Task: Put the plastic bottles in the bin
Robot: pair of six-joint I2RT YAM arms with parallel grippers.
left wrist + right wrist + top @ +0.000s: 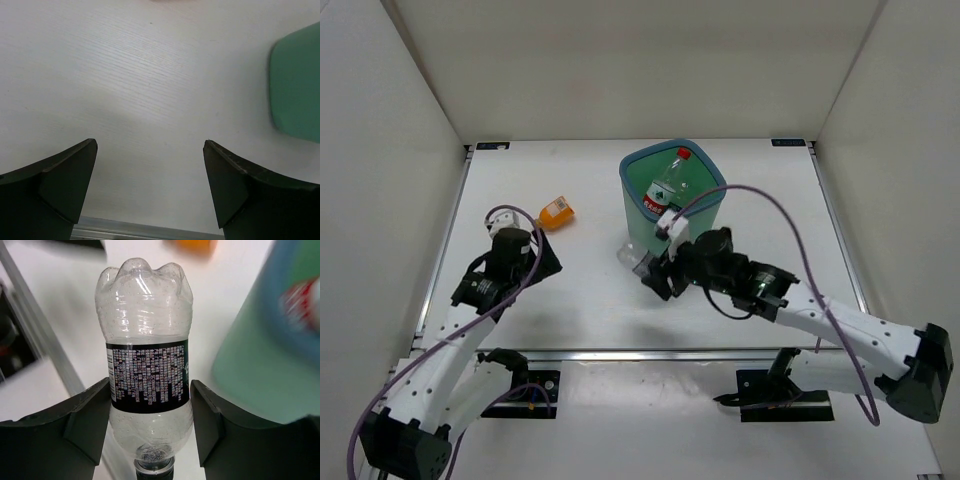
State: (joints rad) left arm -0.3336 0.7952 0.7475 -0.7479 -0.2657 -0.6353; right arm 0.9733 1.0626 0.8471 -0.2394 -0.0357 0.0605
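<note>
The teal bin [705,195] stands at mid table. A clear bottle with red cap and label [672,180] leans inside it. The squat orange bottle [555,213] lies to the left of the bin. My right gripper [648,268] is at the bin's near left foot, shut on the clear bottle with a black cap and black label [147,375]; its base points away from the wrist. That bottle also shows in the top view [630,255]. My left gripper [542,262] is open and empty over bare table [150,150]. No green-label bottle can be made out.
The bin's wall [260,340] is close on the right of the held bottle, and also shows at the right of the left wrist view [297,85]. White walls enclose the table on three sides. A metal rail [650,353] runs along the near edge.
</note>
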